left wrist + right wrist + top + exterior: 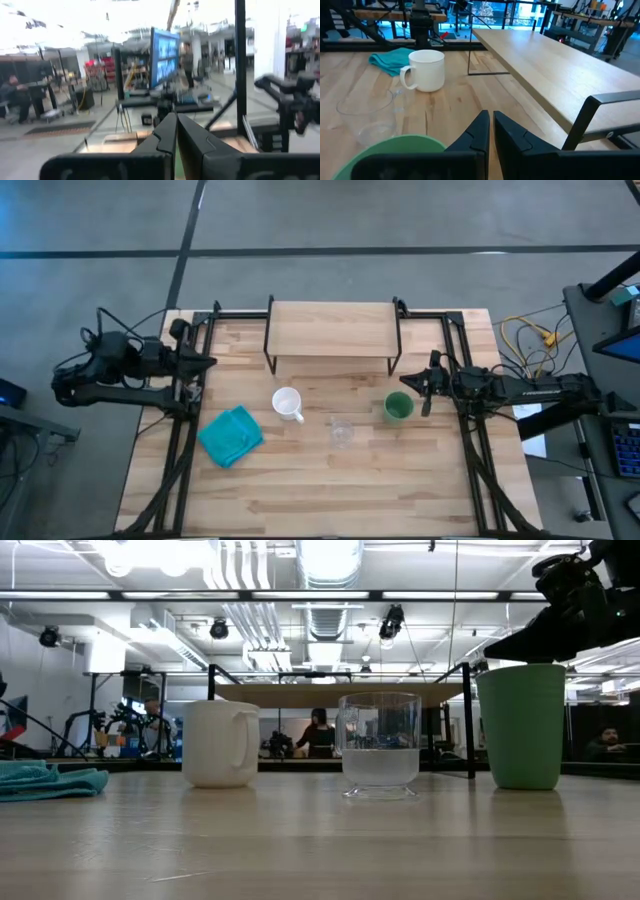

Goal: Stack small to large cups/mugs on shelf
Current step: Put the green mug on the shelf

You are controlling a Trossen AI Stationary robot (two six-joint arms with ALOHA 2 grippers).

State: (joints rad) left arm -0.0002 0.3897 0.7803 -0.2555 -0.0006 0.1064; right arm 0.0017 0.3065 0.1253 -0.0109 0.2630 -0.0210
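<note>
The green cup [398, 408] stands upright on the table to the right of the clear glass cup [342, 432] and the white mug [287, 403], whose handle points toward the near edge. All three rest on their bases in front of the shelf [332, 328]. My right gripper [405, 381] is shut. It hovers just past the green cup's far side, above its rim [390, 152], and touches nothing. In the low view it [500, 652] shows over the green cup [520, 725]. My left gripper [207, 363], also shut, is moving at the table's left edge.
A crumpled teal cloth [231, 435] lies left of the mug near the left frame rail. The shelf's thin black legs [268, 360] stand behind the cups. Black frame rails [180, 445] run along both table sides. Bare wood lies toward the near edge.
</note>
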